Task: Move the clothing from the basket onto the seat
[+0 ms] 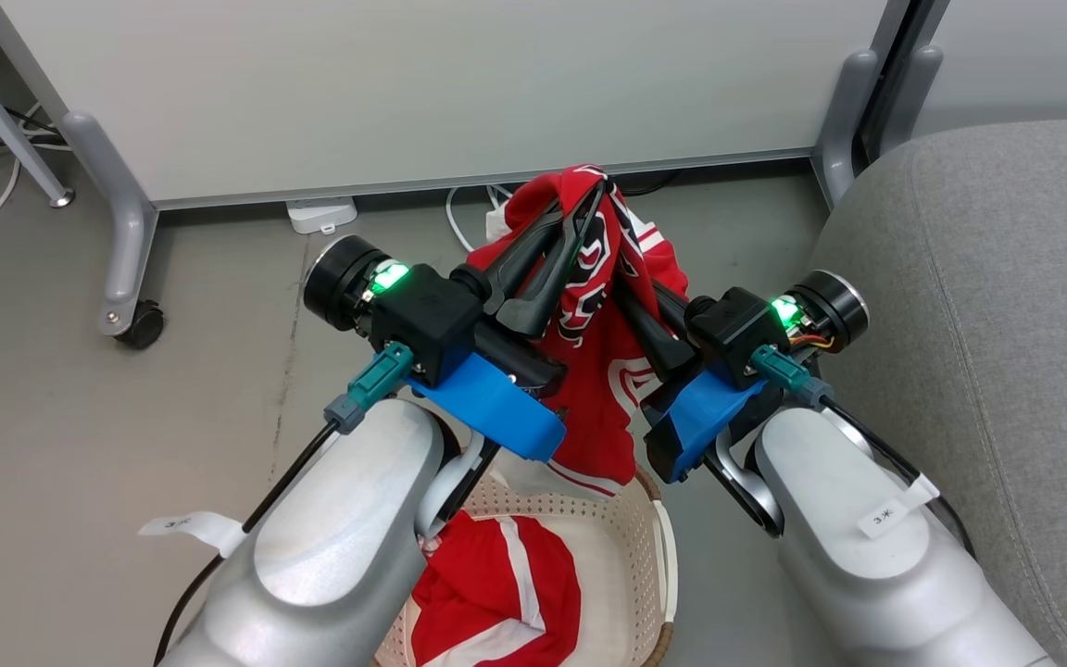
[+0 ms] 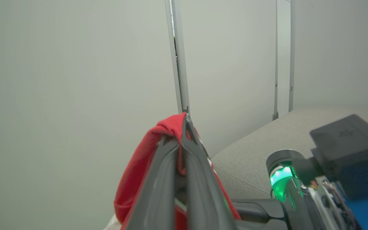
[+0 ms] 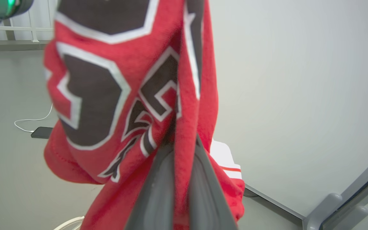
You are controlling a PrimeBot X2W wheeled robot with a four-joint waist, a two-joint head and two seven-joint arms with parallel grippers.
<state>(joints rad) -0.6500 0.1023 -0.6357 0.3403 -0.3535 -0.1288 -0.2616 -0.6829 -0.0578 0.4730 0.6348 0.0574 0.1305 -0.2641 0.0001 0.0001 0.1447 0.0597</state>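
The left fingers (image 2: 193, 169) are shut tight on the top end of the red basketball top with white trim and black letters (image 1: 589, 408); the right fingers (image 3: 157, 191) pinch it a bit lower. It hangs straight down over the small cream plastic basket with holes (image 1: 661, 547), where a red and white garment (image 1: 487, 593) lies; the big grey cloth seat (image 1: 987, 324) is off to the right, nearer the right fingers.
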